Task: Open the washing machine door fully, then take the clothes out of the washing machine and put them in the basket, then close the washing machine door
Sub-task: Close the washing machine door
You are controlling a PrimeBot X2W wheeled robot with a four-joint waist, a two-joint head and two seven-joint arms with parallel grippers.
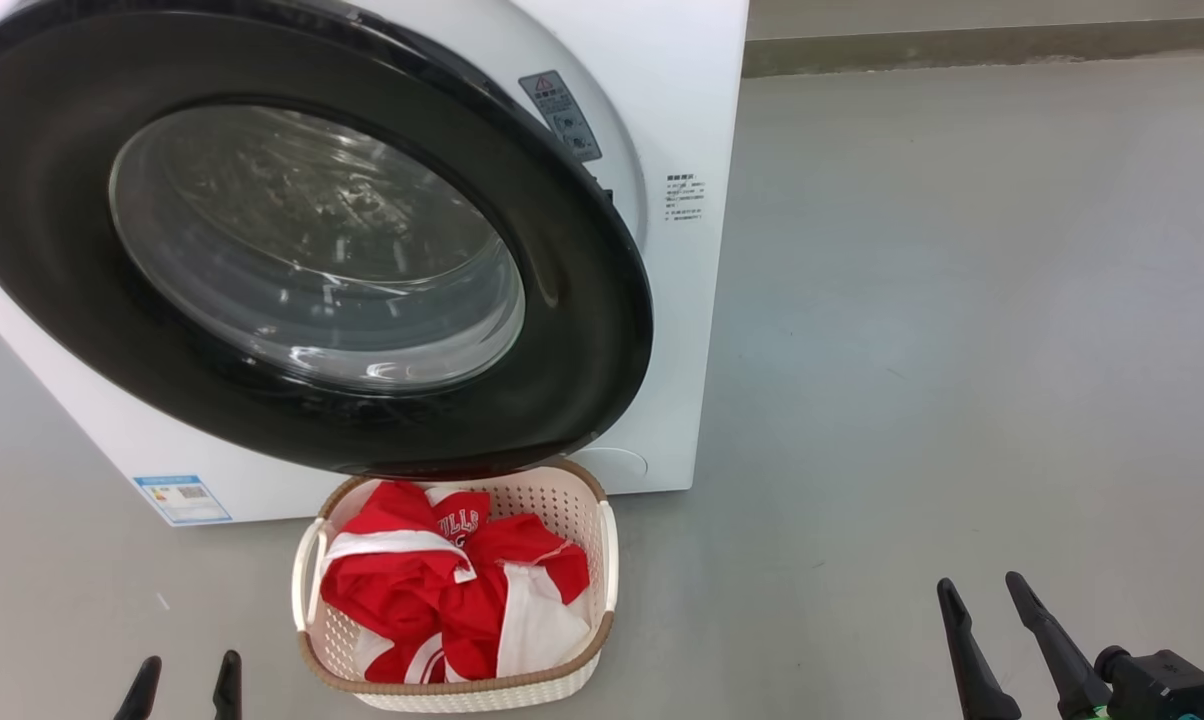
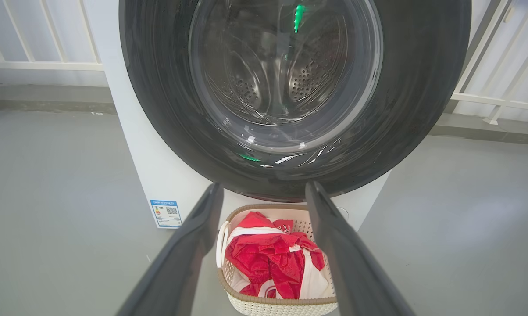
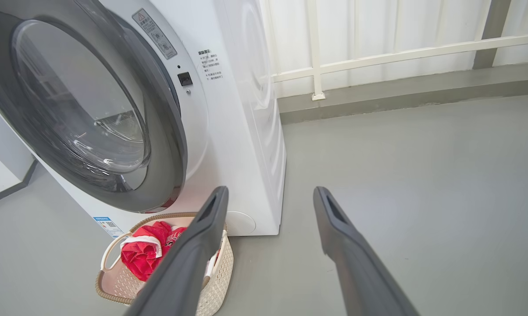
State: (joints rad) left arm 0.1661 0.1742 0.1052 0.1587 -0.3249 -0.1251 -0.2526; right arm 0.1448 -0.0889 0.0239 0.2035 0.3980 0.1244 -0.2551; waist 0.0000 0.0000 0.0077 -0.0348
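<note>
Below, soft red clothes [image 1: 402, 595] in perforated basket [image 1: 562, 500], glossy round door [image 1: 582, 330], jaws apart.

Access into the washing machine [image 1: 702, 150] is blocked by the washing machine door [image 1: 582, 330], whose black rim hangs over the 12 o'clock end of the basket [image 1: 607, 560]. From 3 through 6 to 9 o'clock the basket's top is left open, though filled with the clothes [image 1: 402, 590]. Bare floor [image 1: 912, 350] is seen at its 3 o'clock.

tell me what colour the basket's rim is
Brown with a woven look, around the cream-white basket; clearest in the head view.
</note>
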